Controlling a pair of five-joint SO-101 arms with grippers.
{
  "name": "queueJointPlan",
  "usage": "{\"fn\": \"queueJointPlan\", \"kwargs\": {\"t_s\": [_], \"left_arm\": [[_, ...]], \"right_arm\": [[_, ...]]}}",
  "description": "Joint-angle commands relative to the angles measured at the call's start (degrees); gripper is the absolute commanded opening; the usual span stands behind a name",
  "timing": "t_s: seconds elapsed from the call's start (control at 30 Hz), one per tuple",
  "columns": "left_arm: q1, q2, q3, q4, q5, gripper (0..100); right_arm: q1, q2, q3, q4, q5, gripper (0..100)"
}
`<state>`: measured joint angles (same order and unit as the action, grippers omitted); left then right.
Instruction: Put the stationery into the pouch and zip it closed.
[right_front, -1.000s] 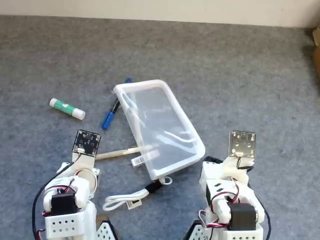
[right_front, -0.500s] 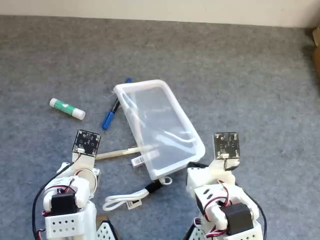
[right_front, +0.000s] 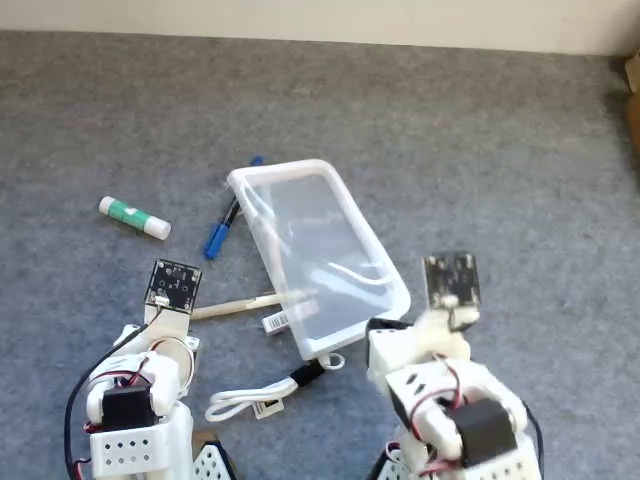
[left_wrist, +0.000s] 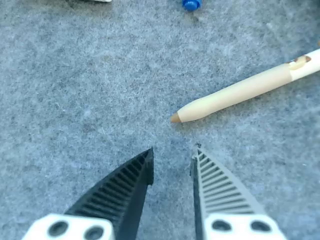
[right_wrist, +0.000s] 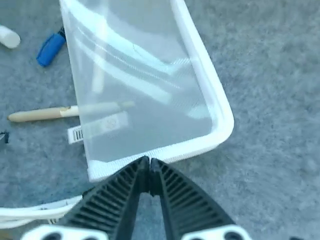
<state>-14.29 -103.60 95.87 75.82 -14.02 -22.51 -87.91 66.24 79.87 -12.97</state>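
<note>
The right arm (right_front: 440, 395) has been swung leftward toward the pouch (right_front: 320, 245) since the earlier frames, while the left arm (right_front: 135, 395) has been kept where it was; nothing on the desk (right_front: 480, 130) has been shifted. The right end effector (right_wrist: 149, 166) is seen closed on nothing, its jaws pressed tip to tip; it is poised just at the pouch's near short edge, above the white trim, and whether the trim is touched cannot be told. The left end effector (left_wrist: 172, 155) is held partly open and empty over bare desk; the tip of the beige pen (left_wrist: 245, 90) lies just beyond its jaws, apart from them. The clear pouch is laid flat and slanted at the middle of the desk; the beige pen's other end is tucked beneath it and is seen through the plastic. A blue pen (right_front: 220, 228) is laid just beside the pouch's left long edge, outside it; a glue stick (right_front: 134, 217) is found farther left, well apart. A white cable (right_front: 250, 398) is looped near the pouch's near corner, between the arm bases.
</note>
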Motion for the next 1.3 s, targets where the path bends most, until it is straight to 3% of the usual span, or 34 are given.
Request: {"fn": "queueJointPlan", "kwargs": {"t_s": [0.0,0.13,0.3,0.7,1.27], "left_arm": [[-0.7,-0.4,1.3,0.2,0.6,13],[-0.7,-0.4,1.3,0.2,0.6,13],[-0.7,-0.4,1.3,0.2,0.6,13],[-0.7,-0.4,1.3,0.2,0.6,13],[-0.7,-0.4,1.3,0.2,0.6,13]], "right_arm": [[-0.6,13.8,-7.6,-1.5,-0.4,0.4],[-4.1,22.8,-10.4,-1.5,-1.2,1.2],[-11.9,31.2,-10.6,-2.0,-11.7,18.6],[-29.3,47.9,-10.6,-16.0,-25.3,18.5],[-30.7,58.9,-10.6,-27.4,-33.5,18.5]]}}
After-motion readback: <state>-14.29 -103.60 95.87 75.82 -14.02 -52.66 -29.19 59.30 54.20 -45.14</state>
